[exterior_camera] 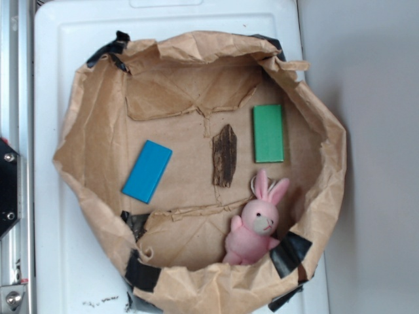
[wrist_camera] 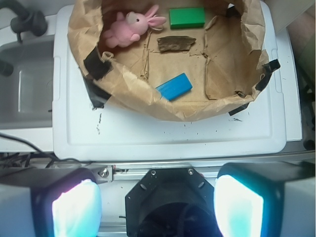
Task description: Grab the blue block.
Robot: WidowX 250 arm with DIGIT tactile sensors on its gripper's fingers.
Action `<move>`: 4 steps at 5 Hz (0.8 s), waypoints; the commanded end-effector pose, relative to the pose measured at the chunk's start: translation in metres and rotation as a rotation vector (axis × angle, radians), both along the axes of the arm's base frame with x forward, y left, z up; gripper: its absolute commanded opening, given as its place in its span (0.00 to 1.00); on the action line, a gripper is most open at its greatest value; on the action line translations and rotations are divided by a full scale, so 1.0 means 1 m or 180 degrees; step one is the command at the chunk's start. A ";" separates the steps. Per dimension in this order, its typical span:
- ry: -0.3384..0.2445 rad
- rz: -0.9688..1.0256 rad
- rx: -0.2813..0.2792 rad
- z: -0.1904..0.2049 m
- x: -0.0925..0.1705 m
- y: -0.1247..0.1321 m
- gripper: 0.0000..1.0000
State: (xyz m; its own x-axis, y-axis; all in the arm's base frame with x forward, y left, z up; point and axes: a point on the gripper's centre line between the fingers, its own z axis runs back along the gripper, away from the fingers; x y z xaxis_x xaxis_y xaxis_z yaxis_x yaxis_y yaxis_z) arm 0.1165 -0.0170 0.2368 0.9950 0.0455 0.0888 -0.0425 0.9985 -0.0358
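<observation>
Blue block (exterior_camera: 146, 171): lies flat on the floor of the brown paper nest (exterior_camera: 98, 131), left of the bark piece (exterior_camera: 224, 156); green block (exterior_camera: 269, 133) and pink rabbit toy (exterior_camera: 257, 221) lie farther right. Gripper (wrist_camera: 158, 205): fingers spread wide, empty, held well apart from the block, outside the nest past the edge of the white lid (wrist_camera: 197, 138).

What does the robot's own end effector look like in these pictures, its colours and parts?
Only the wrist view shows it. The end effector has two chunky fingers with dark grey outer shells and pale inner pads that look bright cyan-white. Between them shows a black angular fixture with small silver screws, on the rail below and not part of the end effector. Thin dark cables trail in at the left edge. No markings or labels are visible on it.
</observation>
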 end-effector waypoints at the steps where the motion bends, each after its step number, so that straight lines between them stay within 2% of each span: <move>1: 0.0000 0.0000 0.0000 0.000 0.000 0.000 1.00; 2: 0.0043 0.0307 -0.0040 -0.006 0.043 -0.015 1.00; 3: 0.0167 0.0772 -0.0124 -0.014 0.084 -0.015 1.00; 4: 0.0148 0.1184 -0.0159 -0.030 0.112 -0.009 1.00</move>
State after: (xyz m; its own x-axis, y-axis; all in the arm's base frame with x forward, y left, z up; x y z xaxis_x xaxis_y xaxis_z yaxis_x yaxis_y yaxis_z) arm 0.2241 -0.0317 0.1933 0.9187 0.3946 -0.0152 -0.3949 0.9176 -0.0459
